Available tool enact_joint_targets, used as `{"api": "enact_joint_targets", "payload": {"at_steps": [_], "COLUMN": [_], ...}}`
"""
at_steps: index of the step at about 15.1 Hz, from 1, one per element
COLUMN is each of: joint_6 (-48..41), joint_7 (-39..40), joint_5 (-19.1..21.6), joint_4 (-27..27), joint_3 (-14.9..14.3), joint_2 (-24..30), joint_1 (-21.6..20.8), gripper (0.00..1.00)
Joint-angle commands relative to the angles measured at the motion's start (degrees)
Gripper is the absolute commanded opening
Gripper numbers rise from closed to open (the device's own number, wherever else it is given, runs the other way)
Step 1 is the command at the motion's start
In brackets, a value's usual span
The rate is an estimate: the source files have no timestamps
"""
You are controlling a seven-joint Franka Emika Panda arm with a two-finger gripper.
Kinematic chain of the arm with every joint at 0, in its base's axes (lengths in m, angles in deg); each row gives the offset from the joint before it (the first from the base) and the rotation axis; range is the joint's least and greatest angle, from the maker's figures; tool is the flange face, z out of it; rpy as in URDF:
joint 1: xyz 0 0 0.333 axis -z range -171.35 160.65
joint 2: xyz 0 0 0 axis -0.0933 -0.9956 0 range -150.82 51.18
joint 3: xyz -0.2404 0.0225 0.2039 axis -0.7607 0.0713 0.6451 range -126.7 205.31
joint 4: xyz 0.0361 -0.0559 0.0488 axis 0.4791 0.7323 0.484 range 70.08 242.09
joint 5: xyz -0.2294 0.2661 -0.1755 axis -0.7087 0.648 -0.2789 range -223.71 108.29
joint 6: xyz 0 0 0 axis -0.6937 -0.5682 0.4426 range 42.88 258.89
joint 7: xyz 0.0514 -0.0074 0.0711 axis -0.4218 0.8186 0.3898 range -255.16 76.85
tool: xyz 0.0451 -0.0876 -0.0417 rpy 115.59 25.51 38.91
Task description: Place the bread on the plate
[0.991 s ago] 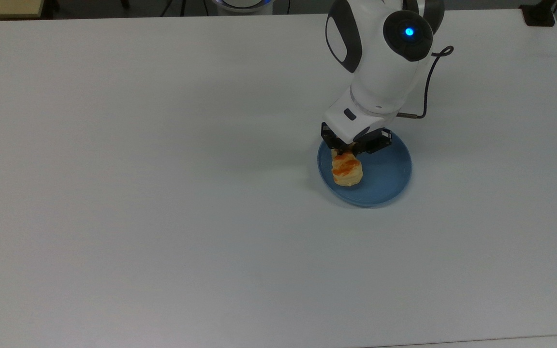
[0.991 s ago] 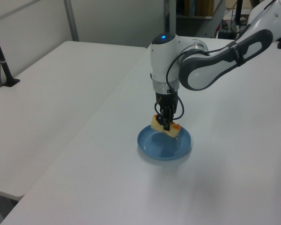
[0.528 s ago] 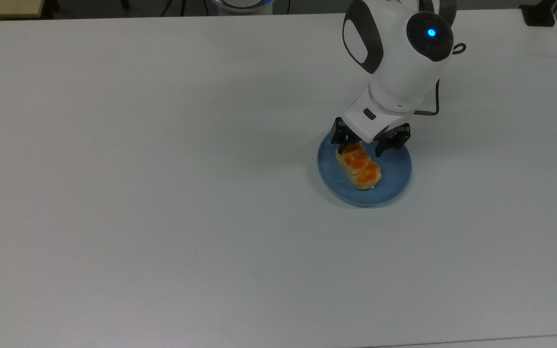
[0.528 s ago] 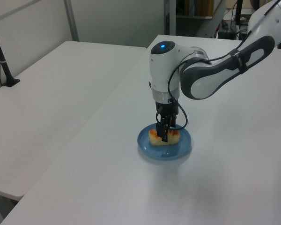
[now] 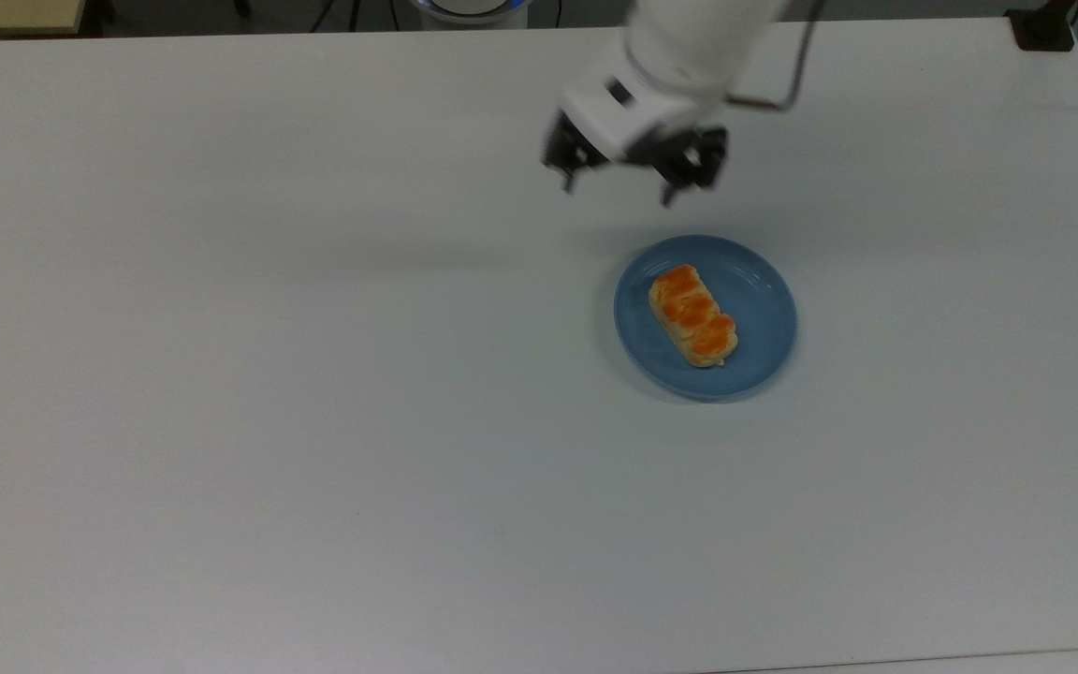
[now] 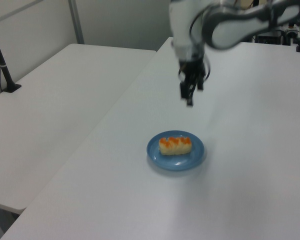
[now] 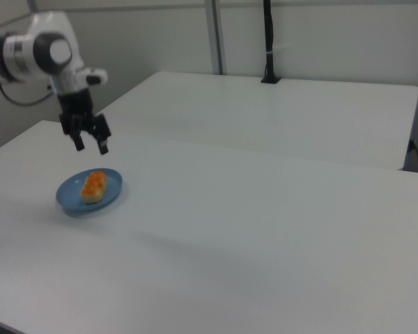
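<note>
I see the round, shallow blue plate [image 5: 706, 316] with its ridged raised rim sitting flat on the white surface [image 5: 314, 374]. It holds one thing: the small oblong pale-yellow bread [image 5: 692, 315] with a glossy orange braided top. The bread lies flat inside the rim, orange side up, on the plate's half toward the top view's left. In that view its long axis runs on a diagonal, from upper left to lower right. In the left view I see the bread [image 6: 175, 145] resting across the far half of the plate [image 6: 176, 151], and in the right view it [image 7: 93, 186] lies near the middle of the plate [image 7: 89, 193].

The robot's black two-finger gripper [image 5: 619, 189] hangs in the air well apart from the plate, off past the plate's rim toward the top view's upper left. Its fingers [image 5: 568, 180] are spread wide and hold nothing. In the left view I see the gripper [image 6: 189, 100] above and beyond the plate, pointing down, clear of the bread. In the right view the gripper [image 7: 90, 147] hovers above the plate, slightly toward the right view's top, with the two fingers [image 7: 103, 145] apart. The bread touches neither finger.
</note>
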Motion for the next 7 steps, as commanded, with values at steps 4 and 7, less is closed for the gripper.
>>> {"api": "enact_joint_targets", "payload": {"at_steps": [4, 7], "joint_6": [-8.66, -8.13], "joint_7": [17.92, 19.67], "joint_5": [0.58, 0.58], "joint_4": [4.05, 4.32], "joint_3": [-3.05, -5.16], "joint_2": [12.8, 13.15], "joint_1": [10.93, 12.08], "gripper": [1.0, 1.0]}}
